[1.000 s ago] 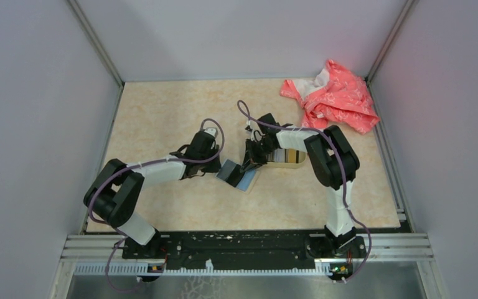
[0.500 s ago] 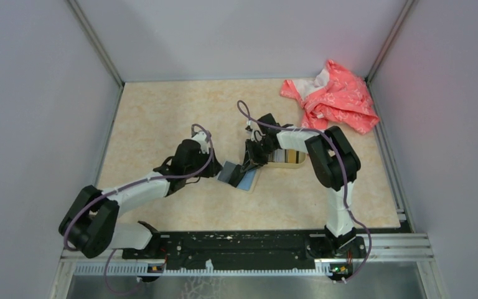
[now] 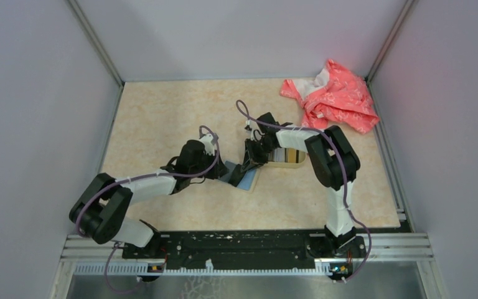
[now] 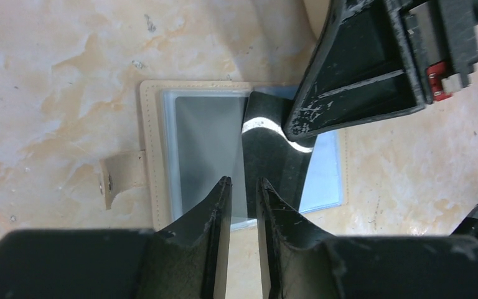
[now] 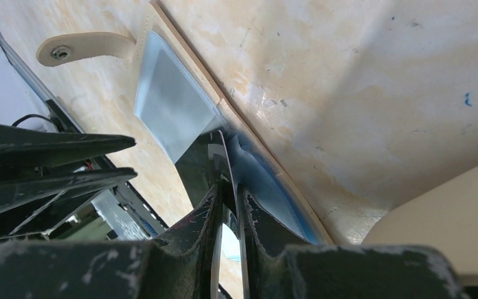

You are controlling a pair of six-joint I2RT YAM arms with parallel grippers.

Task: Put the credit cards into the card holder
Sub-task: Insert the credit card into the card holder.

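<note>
From above we see both arms meeting near the middle of the pale marbled table [image 3: 162, 118]. The left gripper [image 3: 220, 169] reaches in from the left to the flat beige folding card holder [image 3: 241, 179], which lies open just left of an oval tan dish [image 3: 299, 163]. The right gripper [image 3: 249, 163] points down at the holder's right half. More credit cards [image 3: 282, 155] lie in the dish, showing light and dark stripes, and a crumpled pink patterned cloth [image 3: 336, 96] sits in the far right corner, well apart.

In the left wrist view the card holder [image 4: 152, 143] lies spread flat with its clear plastic sleeves [image 4: 205, 143] up and its strap [image 4: 119, 179] sticking out to the left. A thin dark credit card [image 4: 266, 163] crossed by a white wavy stripe lies over the holder's middle, its upper end hidden behind the right gripper's fingers [image 4: 355, 68]. The left gripper [image 4: 243, 182] is over the near edge of the sleeves, its jaws a narrow gap apart with nothing visible between them.

In the right wrist view the right gripper [image 5: 229, 190] has its jaws pinched on the dark credit card [image 5: 205, 163], whose far edge meets the sleeves [image 5: 168, 109] — whether it has entered a pocket we cannot tell
</note>
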